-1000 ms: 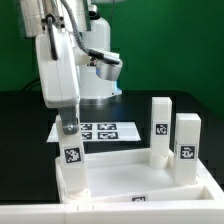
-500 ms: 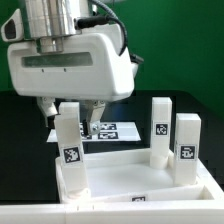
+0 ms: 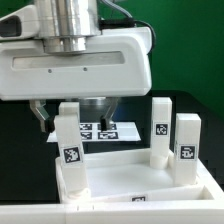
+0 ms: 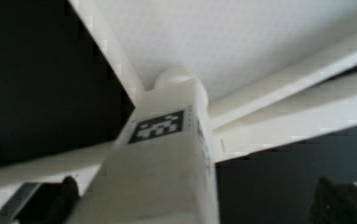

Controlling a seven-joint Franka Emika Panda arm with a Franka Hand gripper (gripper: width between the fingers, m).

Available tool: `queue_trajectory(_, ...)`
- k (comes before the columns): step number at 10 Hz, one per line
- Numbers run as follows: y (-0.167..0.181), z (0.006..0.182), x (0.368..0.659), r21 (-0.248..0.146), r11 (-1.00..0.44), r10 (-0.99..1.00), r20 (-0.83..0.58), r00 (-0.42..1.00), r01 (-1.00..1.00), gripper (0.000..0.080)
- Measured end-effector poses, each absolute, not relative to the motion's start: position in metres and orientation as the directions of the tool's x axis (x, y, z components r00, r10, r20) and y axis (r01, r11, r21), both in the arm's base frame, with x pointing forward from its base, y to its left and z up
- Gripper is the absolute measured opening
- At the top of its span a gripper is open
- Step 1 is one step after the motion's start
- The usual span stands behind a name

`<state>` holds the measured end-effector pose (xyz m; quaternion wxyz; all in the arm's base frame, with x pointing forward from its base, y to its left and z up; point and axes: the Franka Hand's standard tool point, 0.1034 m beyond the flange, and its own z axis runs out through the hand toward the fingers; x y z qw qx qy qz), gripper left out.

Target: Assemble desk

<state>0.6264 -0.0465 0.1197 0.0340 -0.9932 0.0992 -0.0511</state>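
Desk panel [image 3: 140,185]: white, flat, rimmed; lies at the near edge of the table [image 3: 185,95] with its hollow side up, so the corner sockets face upward to take the legs.

Leg, corner on the exterior view's left [image 3: 68,145]: white block, tagged, standing upright in its socket. It stands unsupported, with nothing gripping it. The wrist view looks straight down its length [image 4: 166,150], tag uppermost, with the panel's rim running off on either side.

Legs, corners on the exterior view's right: two, one further back [image 3: 160,130] and one nearer [image 3: 187,150], both upright and seated, tags facing the camera. The fourth corner is not in view; whether a leg stands there cannot be told.

Gripper [image 4: 189,203]: directly above the leg on the exterior view's left, jaws spread wide, a dark fingertip [image 4: 47,200] on each side of the block, the left one close to it, the right one well clear, holding nothing. The wide stance suggests readiness to grip the leg.

Robot hand housing [image 3: 75,60]: large, white, fills the upper exterior view, the fingers showing below it.

Marker board [image 3: 112,130]: flat on the table behind the panel, between the legs in this view, partly hidden.
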Motion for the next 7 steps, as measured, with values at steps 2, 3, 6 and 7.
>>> queue_trajectory(2, -0.0478, 0.119, 0.6263, -0.088, -0.96, -0.273, 0.089, 0.958, -0.265, 0.0622)
queue_trajectory(3, -0.0473, 0.1188, 0.6262, -0.092, -0.948, -0.312, 0.085, 0.946, -0.305, 0.045)
queue_trajectory(6, -0.048, 0.118, 0.6268, -0.111, -0.786, -0.616, 0.054, 0.786, -0.608, 0.0286)
queue_trajectory(7, -0.0477, 0.1178, 0.6273, -0.114, -0.651, -0.757, 0.03, 0.652, -0.75, 0.0286)
